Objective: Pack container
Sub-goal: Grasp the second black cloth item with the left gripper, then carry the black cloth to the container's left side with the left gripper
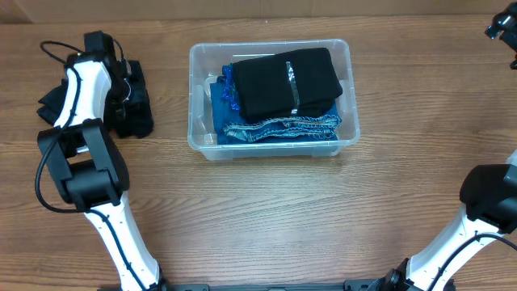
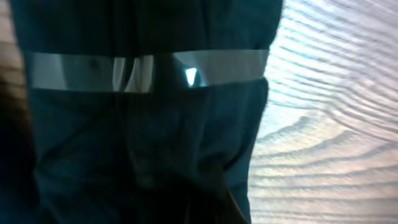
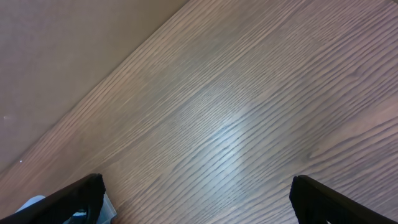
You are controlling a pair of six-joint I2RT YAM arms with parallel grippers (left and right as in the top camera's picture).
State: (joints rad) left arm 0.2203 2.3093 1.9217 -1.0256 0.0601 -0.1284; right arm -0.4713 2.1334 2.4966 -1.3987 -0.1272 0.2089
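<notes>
Though apart from right fingers (image 3: 71, 198), container (image 1: 275, 150).

The left arm (image 1: 85, 85) has white moulded link shells joined by blocky black joint housings (image 1: 81, 166). A thin black line runs along the white links, and a black cable (image 1: 48, 46) is looped at its upper end. The right arm (image 1: 452, 238) has the same white shell and black joint finish, with black hardware at its far end. The right gripper (image 3: 199, 199) has two plain matt black fingers (image 3: 71, 200), with a small white and pale-blue part beside one.
</notes>
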